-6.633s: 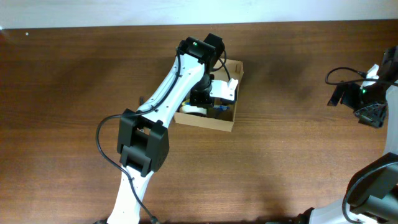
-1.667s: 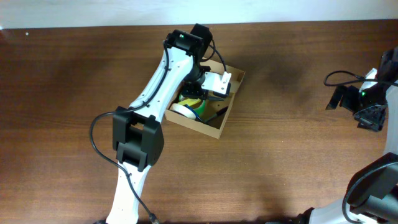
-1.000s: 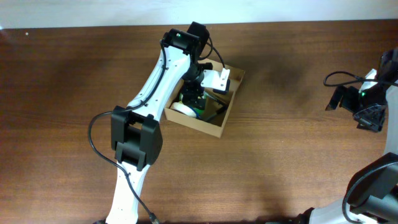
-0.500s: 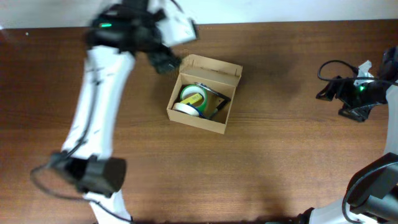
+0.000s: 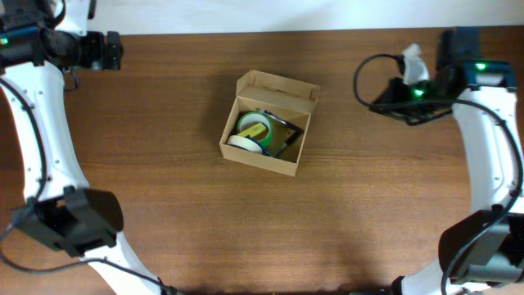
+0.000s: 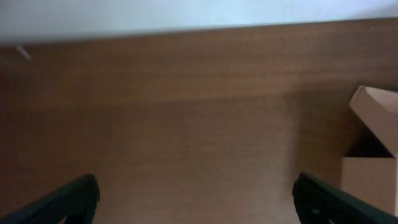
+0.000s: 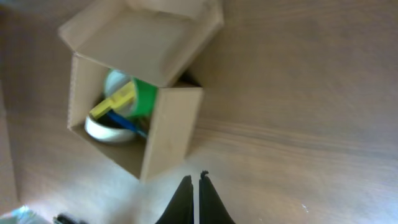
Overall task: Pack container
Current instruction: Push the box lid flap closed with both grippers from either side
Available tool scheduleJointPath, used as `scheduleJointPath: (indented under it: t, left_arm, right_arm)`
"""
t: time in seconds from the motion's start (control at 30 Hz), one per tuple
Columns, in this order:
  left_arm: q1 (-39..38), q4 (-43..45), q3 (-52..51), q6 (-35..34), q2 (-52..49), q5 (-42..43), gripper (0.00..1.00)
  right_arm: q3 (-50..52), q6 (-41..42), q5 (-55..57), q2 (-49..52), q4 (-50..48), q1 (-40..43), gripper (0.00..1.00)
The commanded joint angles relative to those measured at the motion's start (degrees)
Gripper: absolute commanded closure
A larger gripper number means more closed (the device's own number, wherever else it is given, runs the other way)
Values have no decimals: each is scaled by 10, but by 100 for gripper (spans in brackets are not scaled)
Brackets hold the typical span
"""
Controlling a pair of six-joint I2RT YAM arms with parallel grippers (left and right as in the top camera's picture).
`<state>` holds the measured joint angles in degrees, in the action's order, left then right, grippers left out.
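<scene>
The container sits mid-frame on the tabletop, flap up, with a green roll and a white roll inside. Left hand is way off at the upper left, spread wide. Right hand, upper right, is pressed together on nothing.

No legible text, label, brand, number or sign in any view. The container shows plain brown cardboard, and the yellow strip on the green roll is too blurred to read.
</scene>
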<state>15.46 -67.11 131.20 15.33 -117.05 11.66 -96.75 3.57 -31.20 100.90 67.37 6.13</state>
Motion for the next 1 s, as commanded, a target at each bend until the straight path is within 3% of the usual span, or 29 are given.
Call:
scheduleJointPath:
  t: [0.0, 0.03, 0.1, 0.13, 0.17, 0.2, 0.27, 0.3, 0.43, 0.67, 0.97]
  left_arm:
    - [5, -25, 0, -69, -44, 91, 0]
    - [5, -26, 0, -69, -53, 97, 8]
    - [3, -26, 0, -69, -72, 95, 43]
    - [3, -29, 0, -70, -81, 97, 50]
    - [3, -33, 0, -72, -92, 99, 50]
    - [3, -42, 0, -72, -113, 101, 36]
    - [3, -50, 0, -83, -134, 101, 34]
    - [3, -54, 0, -92, -145, 102, 34]
    - [3, -68, 0, -96, -171, 102, 57]
    - [-1, -71, 0, -96, -177, 102, 57]
    - [-32, -72, 0, -95, -178, 102, 59]
  right_arm:
    - [-9, 69, -7, 11, -46, -32, 96]
    - [-9, 84, -8, 21, -60, -36, 96]
    - [-9, 105, -14, 39, -77, -39, 96]
    - [-9, 116, -18, 51, -84, -39, 96]
    - [-9, 124, -18, 64, -89, -39, 96]
    - [-9, 136, -26, 94, -97, -39, 96]
    - [-9, 140, -61, 130, -110, -40, 96]
    - [-9, 142, -80, 147, -118, -41, 96]
    - [-9, 163, -96, 212, -143, -52, 96]
    - [-9, 179, -156, 279, -208, -83, 96]
    - [-10, 195, -166, 278, -294, -111, 96]
